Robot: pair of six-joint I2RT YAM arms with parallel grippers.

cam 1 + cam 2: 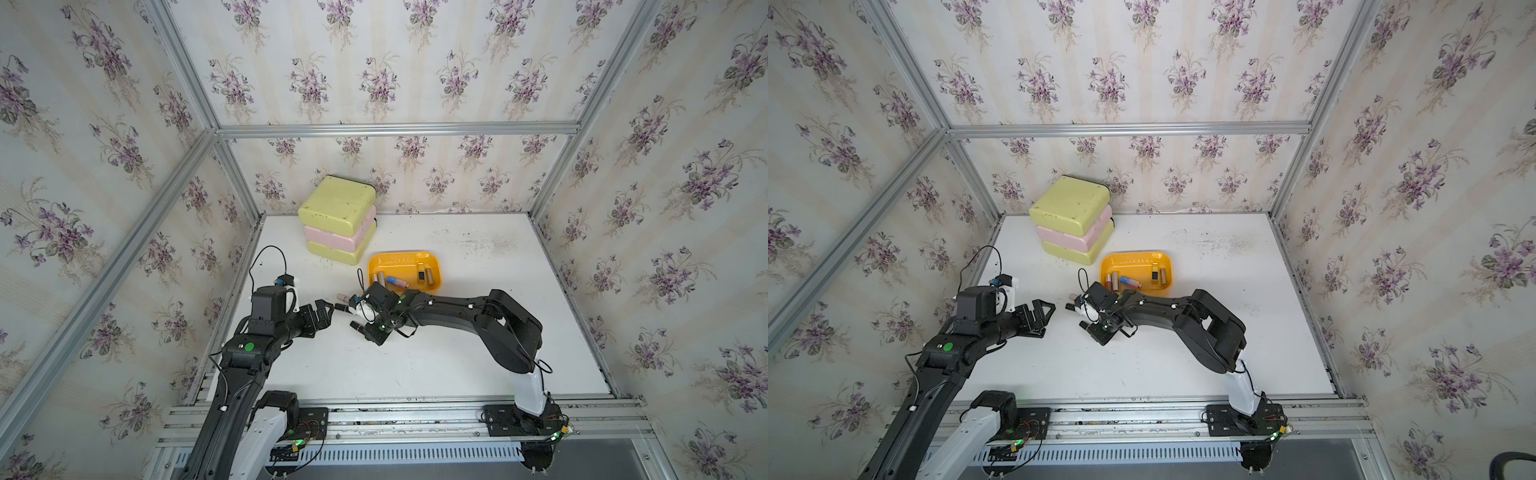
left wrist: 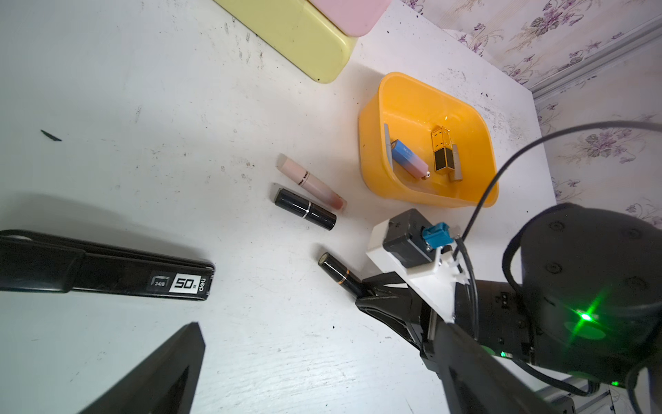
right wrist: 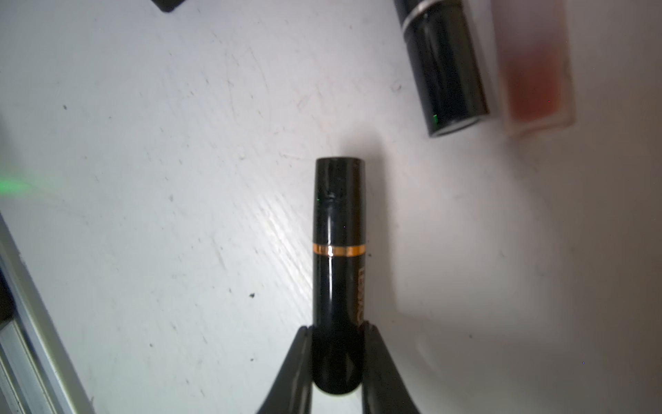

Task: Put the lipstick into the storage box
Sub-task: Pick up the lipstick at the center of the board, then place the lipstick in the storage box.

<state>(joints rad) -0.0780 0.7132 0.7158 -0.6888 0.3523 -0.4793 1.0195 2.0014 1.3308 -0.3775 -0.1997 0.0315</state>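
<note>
The right gripper [image 3: 336,358] is clenched on the base end of a glossy black, gold-banded lipstick tube [image 3: 338,251] lying on the table, so the grasp is made. Next it must lift and carry across to the shallow orange-yellow plastic storage box [image 2: 372,161] nearby.

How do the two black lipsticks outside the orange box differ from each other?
The gold-banded lipstick is clamped at one end by the right gripper; the silver-banded lipstick lies free, close beside a pink lipstick. Their bands differ: gold against silver. Both are glossy black tubes outside the storage box.
</note>
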